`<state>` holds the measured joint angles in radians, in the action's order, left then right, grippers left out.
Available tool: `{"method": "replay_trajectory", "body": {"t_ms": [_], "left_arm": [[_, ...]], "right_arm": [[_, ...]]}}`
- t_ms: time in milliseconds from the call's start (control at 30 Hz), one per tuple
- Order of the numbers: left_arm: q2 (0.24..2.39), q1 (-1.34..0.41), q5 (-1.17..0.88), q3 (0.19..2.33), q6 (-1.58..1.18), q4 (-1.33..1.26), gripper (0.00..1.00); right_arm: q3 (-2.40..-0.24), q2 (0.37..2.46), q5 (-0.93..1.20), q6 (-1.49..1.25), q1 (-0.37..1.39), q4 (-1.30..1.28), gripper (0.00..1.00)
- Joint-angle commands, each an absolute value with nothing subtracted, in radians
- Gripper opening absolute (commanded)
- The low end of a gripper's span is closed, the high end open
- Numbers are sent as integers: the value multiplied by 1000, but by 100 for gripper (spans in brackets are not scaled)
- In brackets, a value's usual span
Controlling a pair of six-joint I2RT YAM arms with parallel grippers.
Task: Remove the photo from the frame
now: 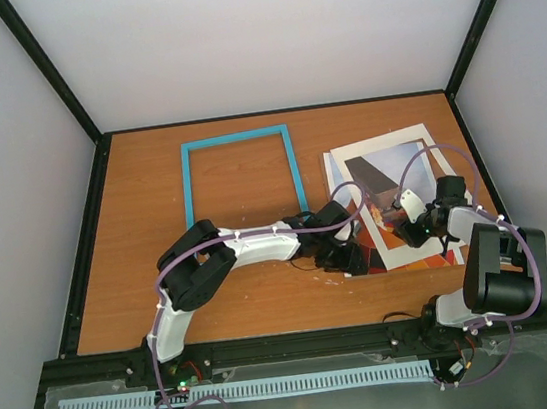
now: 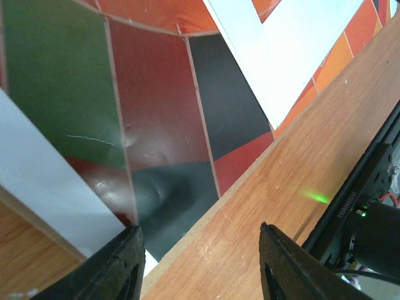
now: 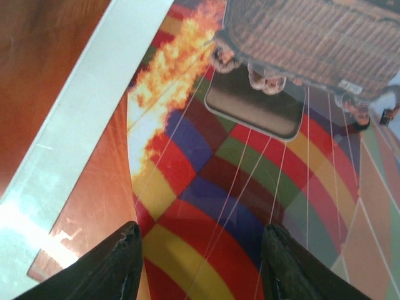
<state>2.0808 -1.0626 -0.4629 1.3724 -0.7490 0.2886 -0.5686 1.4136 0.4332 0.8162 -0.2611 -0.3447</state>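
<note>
Photo (image 1: 374,166): lies flat on the table, outside the frame. It is directly below and ahead of the right fingers (image 3: 119,265), and its edge runs past the inner side of the left gripper's left-hand finger.
Photo, content: flame, wicker basket and checkered panels of red, yellow, blue and green in the right wrist view (image 3: 250,187). Dark green, dark red and black panels show in the left wrist view (image 2: 156,112). A white margin runs along the edge.
White sheet (image 2: 294,50): overlaps the photo ahead of the left fingers.
Frame (image 1: 234,137): light-blue border, flat on the table, off to the far left of the left fingers and apart from them. Bare wood shows through its opening.
Right gripper (image 1: 397,223): fingers spread wide above the photo, gripping nothing.
Left gripper (image 1: 349,257): fingers spread wide at the photo's near corner, gripping nothing. Contact with the paper cannot be determined.
Writing: small print on the black rail (image 2: 356,206) to the right of the left fingers is too small to read. A pale tag on the basket is illegible.
Surface: orange-brown wood-grain table (image 1: 246,299). A green light spot (image 2: 319,198) sits ahead of the left gripper's right-hand finger.
Room: pale walls, black corner posts, and a white slotted strip (image 1: 247,389) by the arm bases.
</note>
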Motion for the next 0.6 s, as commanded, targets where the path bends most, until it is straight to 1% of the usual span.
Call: {"method": "replay_trajectory", "body": {"t_ms": [0,67,167,233,267,433,567], "left_arm": [[1993,-1067,-369,1398,-701,306,51],[1932,-1064,-311,1384,-684,314,53],[1853,-1042,-231,1340,-691,310,56],[1799,-1022,-197,1287,-713,292,56],[1774,-1013,-184,1256,-727,278,56],[1653,-993,-140,1097,-784,212,55],[1588,-992,-124,981,-823,180,55]], "right_arm": [[-613,1361,392,833,-259,-535,54],[-645,1277,412,867,-258,-599,60],[-679,1152,540,958,-252,-723,72],[-673,1084,606,1027,-214,-790,79],[-659,1056,605,1040,-175,-800,81],[-573,983,459,1031,53,-750,82],[-533,1004,366,1003,184,-686,82]]}}
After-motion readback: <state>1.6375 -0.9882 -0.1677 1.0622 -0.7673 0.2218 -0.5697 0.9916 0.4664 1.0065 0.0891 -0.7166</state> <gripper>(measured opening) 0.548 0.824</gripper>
